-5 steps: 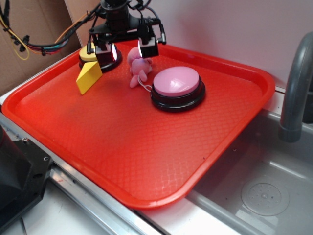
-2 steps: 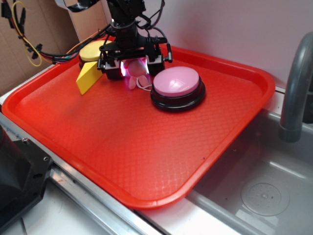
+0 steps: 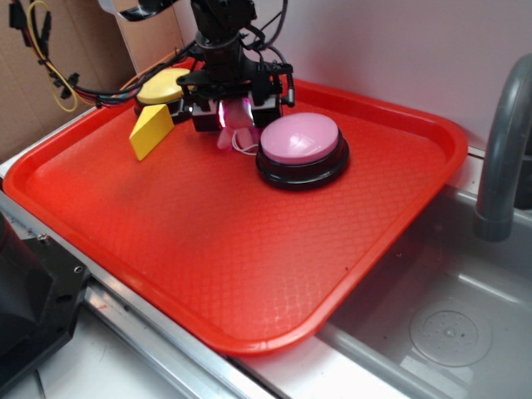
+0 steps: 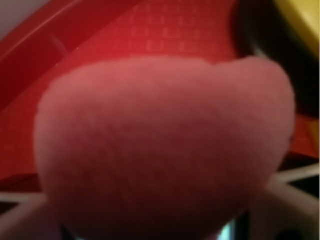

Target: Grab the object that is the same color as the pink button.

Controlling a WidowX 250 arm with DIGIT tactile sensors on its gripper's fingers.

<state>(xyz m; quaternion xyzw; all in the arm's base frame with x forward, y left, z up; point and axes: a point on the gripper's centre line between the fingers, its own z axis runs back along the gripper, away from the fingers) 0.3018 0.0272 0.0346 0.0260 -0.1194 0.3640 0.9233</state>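
Hand [image 3: 229, 113] was closed on small soft pink plush toy [image 3: 235, 131]; soft body or white string [image 3: 246, 150] risked slipping, snagging during lift.

Toy [image 3: 233, 133] on tray [image 3: 208, 249] — between wedge [image 3: 150, 130] and button [image 3: 300, 138].

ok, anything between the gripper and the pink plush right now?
Nothing visible. The gripper is down over the pink plush toy, a finger on each side, and the plush fills the wrist view. The pink button sits just to its right in the exterior view and the yellow wedge block to its left, neither between them.
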